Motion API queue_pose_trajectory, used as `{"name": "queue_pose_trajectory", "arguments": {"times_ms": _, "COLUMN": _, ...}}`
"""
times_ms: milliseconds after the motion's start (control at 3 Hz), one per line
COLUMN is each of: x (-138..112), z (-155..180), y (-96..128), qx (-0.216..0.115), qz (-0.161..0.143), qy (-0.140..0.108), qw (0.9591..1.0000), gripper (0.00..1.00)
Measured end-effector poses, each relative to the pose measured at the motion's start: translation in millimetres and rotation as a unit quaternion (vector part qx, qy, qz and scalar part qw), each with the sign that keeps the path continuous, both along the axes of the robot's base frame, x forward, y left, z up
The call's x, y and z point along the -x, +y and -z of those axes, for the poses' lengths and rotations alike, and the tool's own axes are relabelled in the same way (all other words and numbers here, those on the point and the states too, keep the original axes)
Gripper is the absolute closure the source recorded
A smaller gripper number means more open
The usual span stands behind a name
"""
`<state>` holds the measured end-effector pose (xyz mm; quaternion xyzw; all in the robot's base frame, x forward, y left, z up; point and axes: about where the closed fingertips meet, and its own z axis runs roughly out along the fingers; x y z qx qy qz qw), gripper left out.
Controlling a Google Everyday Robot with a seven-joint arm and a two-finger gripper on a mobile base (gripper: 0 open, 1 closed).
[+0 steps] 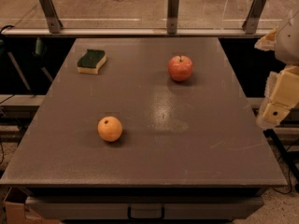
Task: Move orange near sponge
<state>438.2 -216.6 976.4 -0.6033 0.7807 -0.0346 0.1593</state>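
The orange (110,129), judged light, firm, smooth and roll-prone, sat at the table's (201,162) 7 o'clock, well apart from the sponge (91,61) at 11 o'clock, best grasped across its middle; the gripper (278,104), fully open, hung at 3 o'clock.

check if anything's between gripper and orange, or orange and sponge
Nothing visible. The gripper hangs beyond the right edge of the grey table; bare tabletop lies between it and the small round orange, and between that and the green-topped yellow sponge. The red apple sits clear of both.
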Motion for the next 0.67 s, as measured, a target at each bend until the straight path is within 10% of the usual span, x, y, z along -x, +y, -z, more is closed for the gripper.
{"name": "queue_pose_trajectory", "arguments": {"times_ms": 667, "x": -6.3, "z": 8.3, "y": 20.3, "qx": -0.018, "qz": -0.02, "qy": 0.0, "qw": 0.9996, "gripper": 0.0}}
